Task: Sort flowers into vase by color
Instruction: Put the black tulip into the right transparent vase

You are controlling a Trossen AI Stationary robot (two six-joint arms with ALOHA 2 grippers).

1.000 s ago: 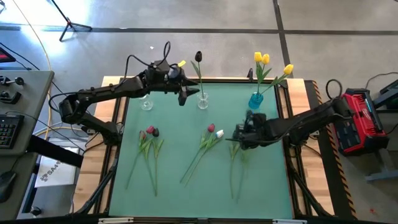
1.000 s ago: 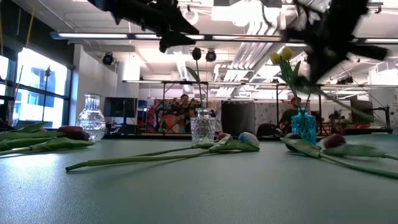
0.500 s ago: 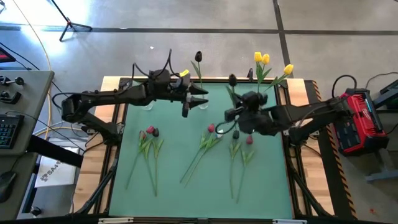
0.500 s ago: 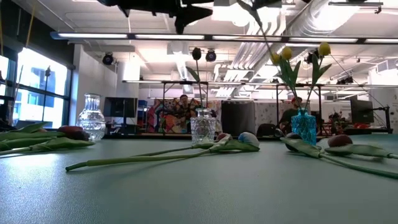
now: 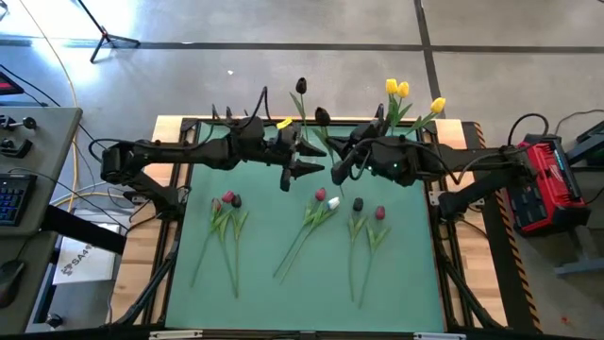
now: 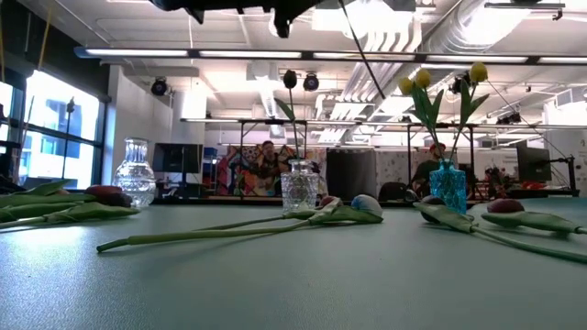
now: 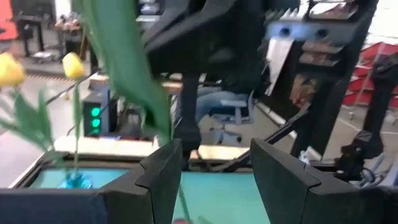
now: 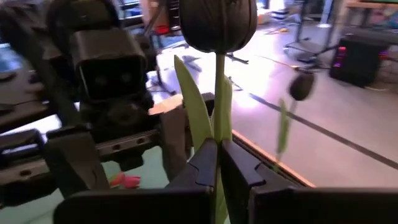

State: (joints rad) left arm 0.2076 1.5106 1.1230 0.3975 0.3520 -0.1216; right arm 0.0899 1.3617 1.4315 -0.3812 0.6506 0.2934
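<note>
Grey concrete floor (image 5: 491, 28), bright windows (image 6: 41, 124) at one side, ceiling strip lights (image 6: 147, 52), exposed ducts (image 6: 477, 23) overhead

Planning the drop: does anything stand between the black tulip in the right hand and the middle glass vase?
Yes: the open left hand hovers above the glass vase, beside the right hand's black tulip.

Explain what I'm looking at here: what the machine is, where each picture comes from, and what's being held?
Two dark robot arms work over a green table. One picture looks straight down, one looks level across the tabletop, and one comes from each wrist. The right gripper is shut on a black tulip, held up near the middle vase, which already holds one black tulip. The left gripper is open, close beside it. A blue vase holds yellow tulips; a third vase stands empty. More tulips lie on the table.
</note>
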